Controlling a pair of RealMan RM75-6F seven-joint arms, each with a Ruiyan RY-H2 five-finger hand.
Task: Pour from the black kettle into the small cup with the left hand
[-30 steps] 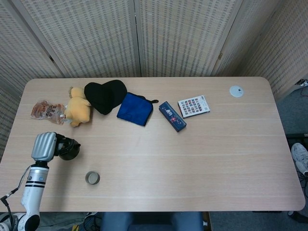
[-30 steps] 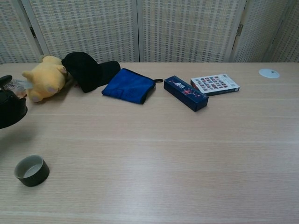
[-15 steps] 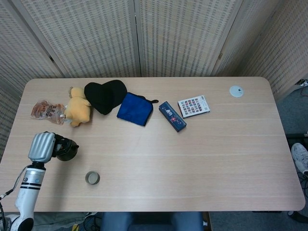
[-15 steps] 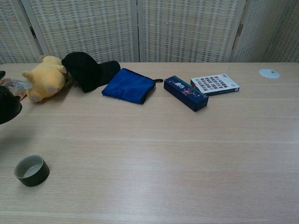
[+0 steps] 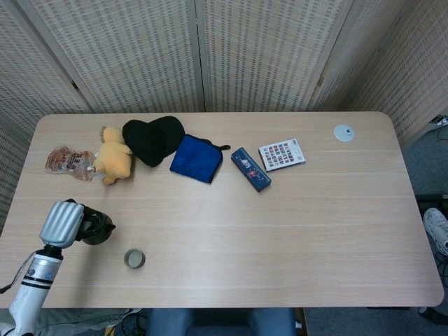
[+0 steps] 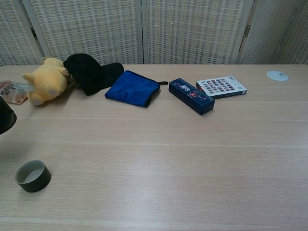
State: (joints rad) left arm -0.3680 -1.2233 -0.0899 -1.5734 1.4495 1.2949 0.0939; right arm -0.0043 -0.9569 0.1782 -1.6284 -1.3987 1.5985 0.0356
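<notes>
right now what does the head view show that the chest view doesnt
Only the head view shows the left hand holding the black kettle near the table's left edge, with the forearm below it.

Only the chest view looks sideways into the small cup, showing its pale inside.

Both share the cup, the yellow plush toy, the black cap, the blue cloth, the dark blue box, the card of coloured squares and the white disc. The chest view catches only a dark sliver of the kettle at its left edge. Neither shows the right hand.
</notes>
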